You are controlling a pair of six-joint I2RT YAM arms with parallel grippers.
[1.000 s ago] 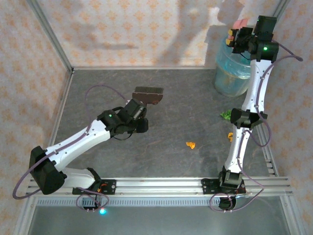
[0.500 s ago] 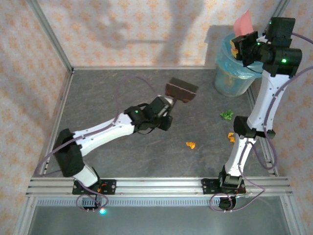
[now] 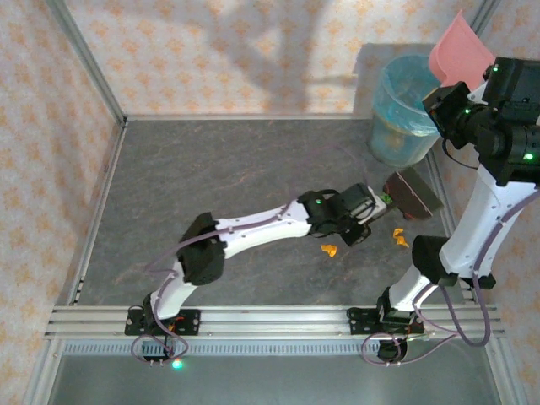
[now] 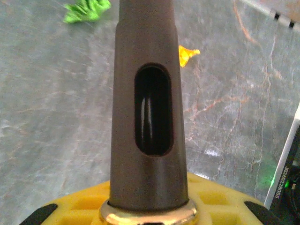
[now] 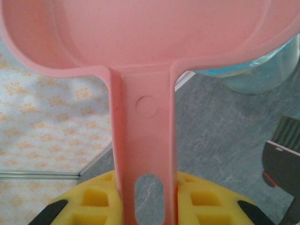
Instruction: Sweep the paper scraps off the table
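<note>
While the tiny crumpled paper scraps lay loose on the dark grey, stone-patterned table (image 3: 236,177), none of them was in the translucent blue plastic bin (image 3: 403,110) at the far right corner. You had one orange scrap (image 3: 399,237) on the table straight toward the arm bases from that bin, well apart from it. A second orange scrap (image 3: 329,250) lay about as far from the bin but off to the left. Your left wrist camera caught a green scrap (image 4: 86,9) and an orange scrap (image 4: 187,54) on the bare surface; from there I could not tell their spacing from the bin.

Between the bin and the nearer orange scrap you held the dark brown hand brush (image 3: 413,194), its head tilted. Whether its bristles met the table I could not tell. Your left gripper (image 3: 377,202) was clamped tight on the brush's slotted handle (image 4: 145,117), on the side away from the bin.

Your right gripper (image 3: 447,89) was closed around the handle of the pink plastic dustpan (image 3: 460,51), whose scoop stood raised and tipped just right of the bin's rim. Patterned beige walls (image 3: 211,59) rose behind the bin.
</note>
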